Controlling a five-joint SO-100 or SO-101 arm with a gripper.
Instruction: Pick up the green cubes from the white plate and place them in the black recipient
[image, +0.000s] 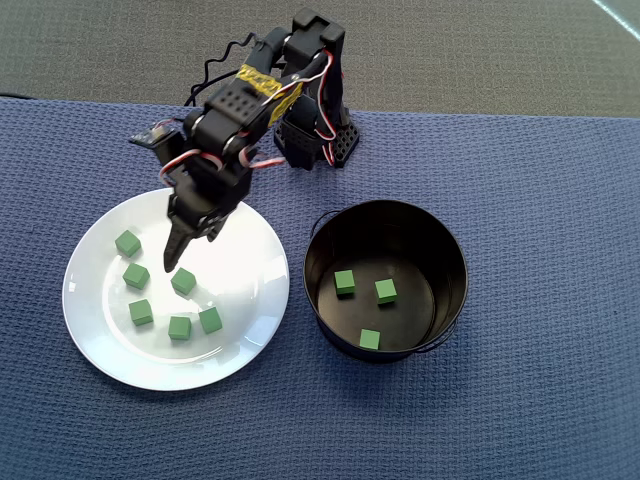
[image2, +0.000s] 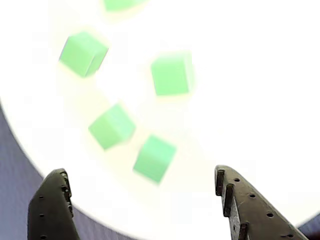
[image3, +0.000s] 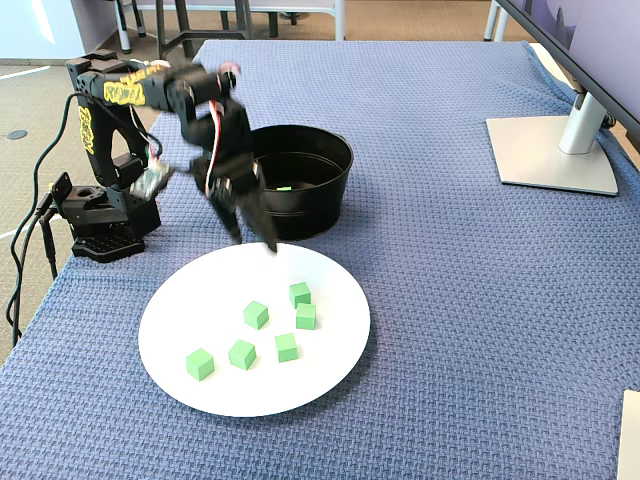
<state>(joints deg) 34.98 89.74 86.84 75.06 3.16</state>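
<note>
Several green cubes (image: 183, 281) lie on the left half of the white plate (image: 245, 265) in the overhead view. Three more cubes (image: 344, 282) rest on the floor of the black recipient (image: 445, 250) to its right. My gripper (image: 190, 250) hangs open and empty over the plate's upper part, just above the cubes. In the wrist view the gripper (image2: 139, 172) has its fingers spread wide, with blurred cubes (image2: 112, 126) on the plate (image2: 250, 100) below. The fixed view shows the gripper (image3: 255, 242) between the recipient (image3: 310, 215) and the plate (image3: 190, 310), above the cubes (image3: 300, 293).
A blue woven cloth (image: 520, 400) covers the table. The arm's base (image: 315, 140) stands behind the plate and pot. A monitor stand (image3: 555, 150) sits at the far right in the fixed view. The table edge runs along the left there.
</note>
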